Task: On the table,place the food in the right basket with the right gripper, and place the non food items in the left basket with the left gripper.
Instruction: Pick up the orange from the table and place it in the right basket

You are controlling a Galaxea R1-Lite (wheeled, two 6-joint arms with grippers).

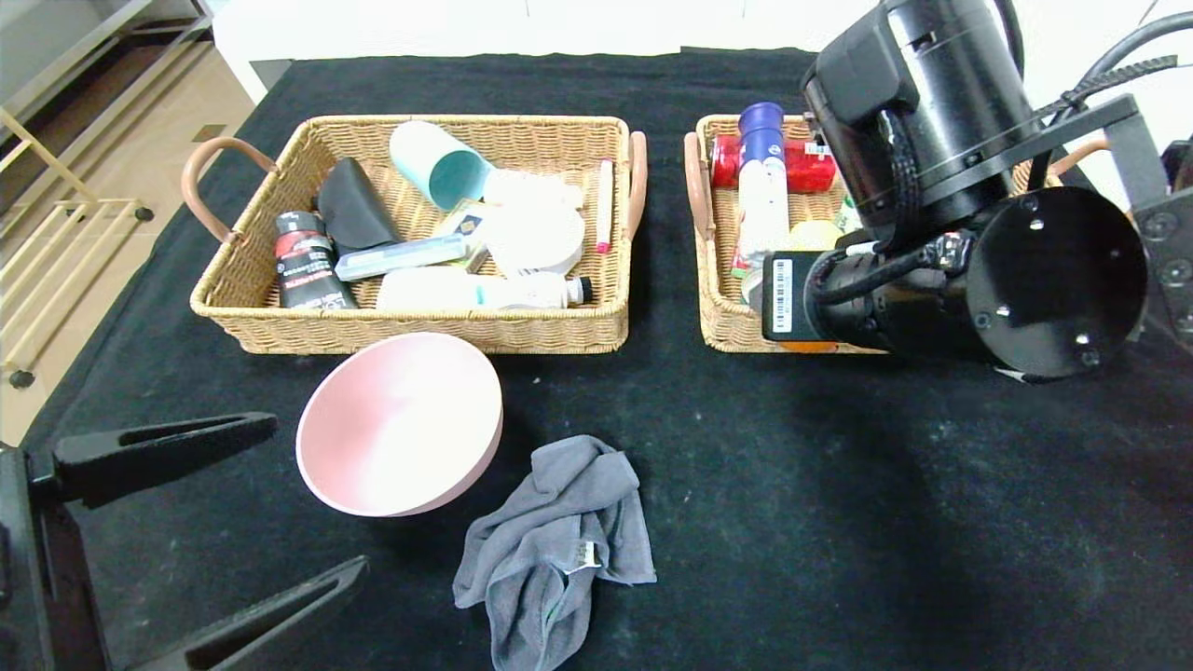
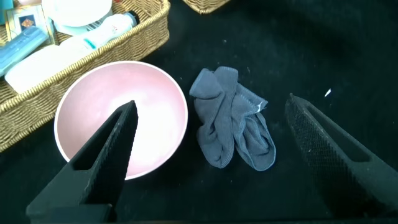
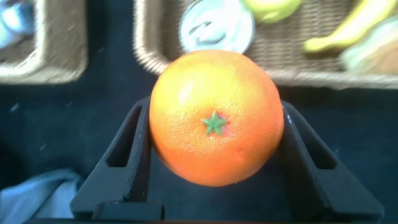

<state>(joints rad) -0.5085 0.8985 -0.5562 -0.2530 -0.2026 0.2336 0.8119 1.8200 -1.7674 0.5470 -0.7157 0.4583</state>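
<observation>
Ribbed dark fingers (image 3: 127, 163) of the right gripper (image 3: 214, 168) pinch the round, dimpled orange (image 3: 216, 117) just before the woven right basket (image 3: 373, 74); the left gripper (image 2: 211, 155) stands spread to the left of the smooth pink bowl (image 2: 152, 106).

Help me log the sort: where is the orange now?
The orange sits clamped in the right claw, just in front of the right basket, seen best from the right wrist view.
</observation>
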